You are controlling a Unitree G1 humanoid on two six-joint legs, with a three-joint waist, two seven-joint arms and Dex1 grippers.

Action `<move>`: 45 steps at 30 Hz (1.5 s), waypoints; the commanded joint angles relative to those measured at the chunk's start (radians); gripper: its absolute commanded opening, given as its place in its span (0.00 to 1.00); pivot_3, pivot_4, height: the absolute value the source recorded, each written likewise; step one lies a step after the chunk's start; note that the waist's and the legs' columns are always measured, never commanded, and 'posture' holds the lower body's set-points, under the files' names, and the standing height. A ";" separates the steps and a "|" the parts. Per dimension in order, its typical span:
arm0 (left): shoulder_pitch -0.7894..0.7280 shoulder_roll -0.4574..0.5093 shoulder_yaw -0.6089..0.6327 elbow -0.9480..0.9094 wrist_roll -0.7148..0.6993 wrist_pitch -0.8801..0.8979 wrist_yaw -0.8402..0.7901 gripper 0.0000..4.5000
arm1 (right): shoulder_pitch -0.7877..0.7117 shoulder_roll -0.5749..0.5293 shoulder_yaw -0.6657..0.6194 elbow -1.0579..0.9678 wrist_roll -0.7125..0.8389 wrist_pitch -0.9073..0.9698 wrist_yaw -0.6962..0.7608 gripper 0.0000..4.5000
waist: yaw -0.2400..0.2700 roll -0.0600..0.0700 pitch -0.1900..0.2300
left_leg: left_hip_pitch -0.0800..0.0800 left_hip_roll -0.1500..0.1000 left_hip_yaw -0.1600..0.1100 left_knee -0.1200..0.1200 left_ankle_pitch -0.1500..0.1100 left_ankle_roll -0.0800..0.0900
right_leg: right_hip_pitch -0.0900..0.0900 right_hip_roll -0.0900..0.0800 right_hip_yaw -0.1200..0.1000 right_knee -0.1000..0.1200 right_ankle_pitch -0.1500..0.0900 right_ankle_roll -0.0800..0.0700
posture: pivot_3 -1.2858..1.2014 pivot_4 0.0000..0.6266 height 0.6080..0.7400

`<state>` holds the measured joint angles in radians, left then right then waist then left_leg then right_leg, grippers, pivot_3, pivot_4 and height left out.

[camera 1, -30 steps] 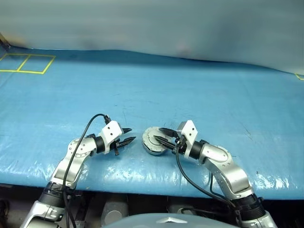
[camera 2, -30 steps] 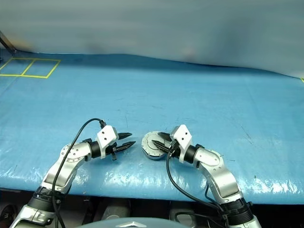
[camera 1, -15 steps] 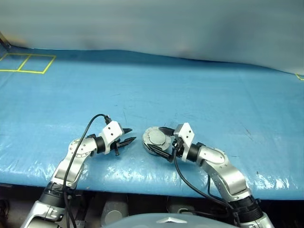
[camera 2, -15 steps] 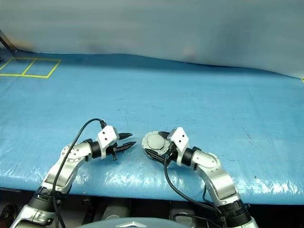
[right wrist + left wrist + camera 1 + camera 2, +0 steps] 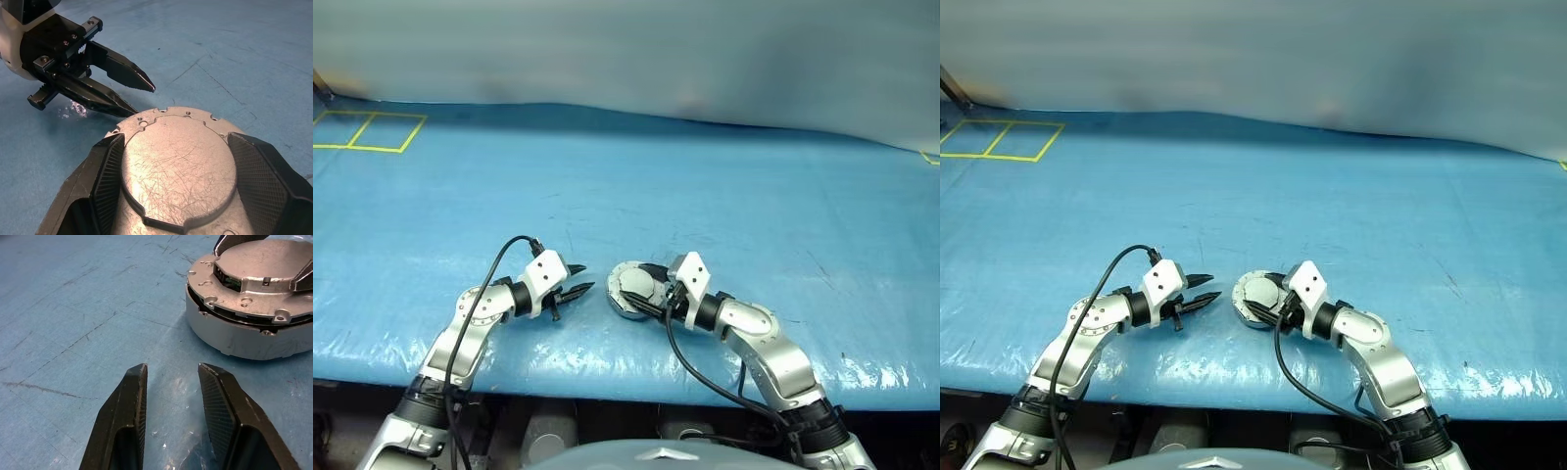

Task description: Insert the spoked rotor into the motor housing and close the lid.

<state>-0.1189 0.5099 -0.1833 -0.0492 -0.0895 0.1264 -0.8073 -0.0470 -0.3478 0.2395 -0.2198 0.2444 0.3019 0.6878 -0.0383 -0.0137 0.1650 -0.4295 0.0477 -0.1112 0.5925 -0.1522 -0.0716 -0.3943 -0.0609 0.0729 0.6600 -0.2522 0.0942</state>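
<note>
The motor housing [image 5: 244, 338] sits on the blue table cover just ahead of both arms. Its grey lid [image 5: 176, 171] lies flat on top, scratched metal side up. My right gripper [image 5: 176, 139] reaches over it from the right. One black finger [image 5: 105, 171] rests against each side of the lid's raised top. My left gripper [image 5: 585, 277] hovers low over the cover just left of the housing, open and empty, pointing at it. The spoked rotor is hidden.
The blue cover [image 5: 724, 196] stretches far ahead and to both sides, bare apart from yellow tape squares [image 5: 367, 130] at the far left. The table's front edge [image 5: 607, 367] runs just below the arms. Black cables loop off both wrists.
The right gripper's fingers spread wide around the lid half a second ago and have since come in against its sides. The left arm has stayed still.
</note>
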 commanded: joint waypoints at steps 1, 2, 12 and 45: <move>-0.001 0.000 0.006 -0.031 -0.002 -0.010 0.005 0.39 | 0.000 0.000 0.008 -0.002 -0.020 -0.027 -0.005 0.67 | 0.000 0.000 0.000 | 0.000 0.000 0.000 0.000 0.000 0.000 | 0.000 0.000 0.000 0.000 0.000 0.000 | 0.52 0.24 1.00; 0.001 0.000 0.006 -0.032 -0.002 -0.009 0.005 0.39 | 0.000 0.001 0.009 -0.004 -0.025 -0.032 -0.008 0.67 | 0.000 0.000 0.000 | 0.000 0.000 0.000 0.000 0.000 0.000 | 0.000 0.000 0.000 0.000 0.000 0.000 | 0.52 0.24 1.00; 0.002 -0.002 0.001 -0.031 -0.001 -0.008 0.007 0.39 | -0.013 0.000 0.051 -0.008 -0.102 -0.047 -0.032 0.67 | 0.000 0.000 0.000 | 0.000 0.000 0.000 0.000 0.000 0.000 | 0.000 0.000 0.000 0.000 0.000 0.000 | 0.52 0.24 1.00; -0.062 -0.075 -0.103 0.031 -0.052 0.068 -0.072 0.00 | -0.004 -0.026 0.057 0.003 -0.154 -0.012 -0.062 0.67 | 0.002 -0.001 -0.002 | 0.002 0.000 0.000 0.001 0.000 0.000 | 0.001 0.000 0.000 0.000 0.000 0.000 | 0.52 0.24 1.00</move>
<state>-0.1971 0.4226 -0.2567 -0.0434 -0.1713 0.1849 -0.8736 -0.0600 -0.3669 0.3033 -0.2324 0.1068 0.2700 0.6399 -0.0367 -0.0144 0.1633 -0.4271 0.0475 -0.1114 0.5935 -0.1523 -0.0721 -0.3929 -0.0611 0.0728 0.6598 -0.2522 0.0942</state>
